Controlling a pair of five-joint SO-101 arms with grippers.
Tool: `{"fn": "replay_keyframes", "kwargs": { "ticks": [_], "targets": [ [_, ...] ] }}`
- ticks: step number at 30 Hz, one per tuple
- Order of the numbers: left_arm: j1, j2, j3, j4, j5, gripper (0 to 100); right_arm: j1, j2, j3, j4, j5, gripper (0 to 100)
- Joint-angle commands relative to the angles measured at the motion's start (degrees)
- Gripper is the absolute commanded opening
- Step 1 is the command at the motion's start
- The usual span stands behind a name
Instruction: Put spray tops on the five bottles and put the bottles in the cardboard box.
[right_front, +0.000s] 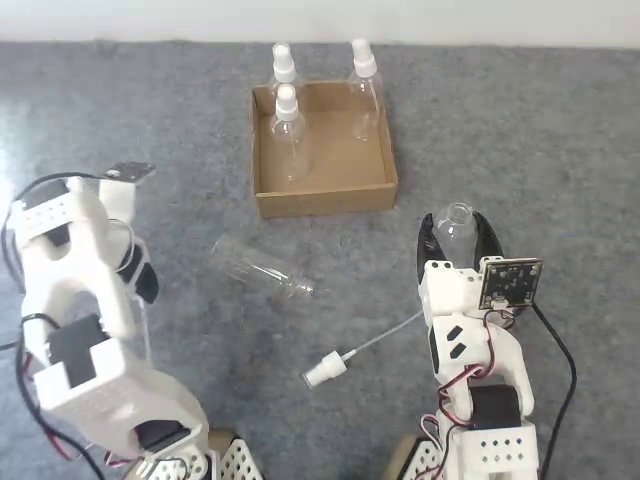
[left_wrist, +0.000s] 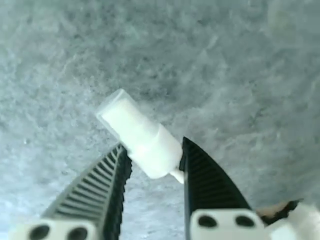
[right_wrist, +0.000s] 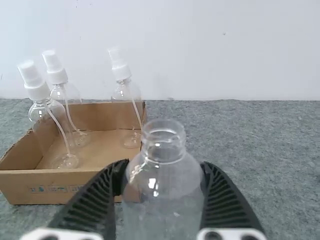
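Now, bottle (right_wrist: 162, 180) in right hand (right_wrist: 162, 170), spray top (left_wrist: 140, 135) in left hand (left_wrist: 154, 149)

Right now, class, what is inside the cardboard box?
Three clear bottles with spray tops stand upright in the cardboard box. Only the floor under their bases is covered.

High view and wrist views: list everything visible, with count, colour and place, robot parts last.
table: one, grey covering
cardboard box: one, brown, far middle of table
topped bottles: three, clear, white tops, standing in the box
lying bottle: one, clear, topless, on its side before the box
loose spray top: one, white, thin tube, on table, near side of lying bottle
held bottle: one, clear, open neck, in right gripper
held spray top: one, white, in left gripper
left gripper: one, black fingers, shut
right gripper: one, black fingers, shut
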Motion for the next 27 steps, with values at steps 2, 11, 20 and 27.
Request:
{"fn": "replay_keyframes", "kwargs": {
  "ticks": [2, 11, 20, 27],
  "targets": [
    [-1.6, -0.7, -2.7, -3.0, -20.8, 6, 0.5, -0.7, -0.1, -1.5, 1.1, 2.0],
    [-3.5, -0.7, -0.9, -9.3, -25.7, 7, 0.5, -0.7, -0.1, -1.5, 1.1, 2.0],
    [-4.5, -0.7, -0.5, -9.2, -25.7, 20, 0.5, -0.7, -0.1, -1.5, 1.1, 2.0],
    [-4.5, -0.8, -0.6, -7.7, -25.6, 20, 0.5, -0.7, -0.1, -1.5, 1.1, 2.0]
  ]
}}
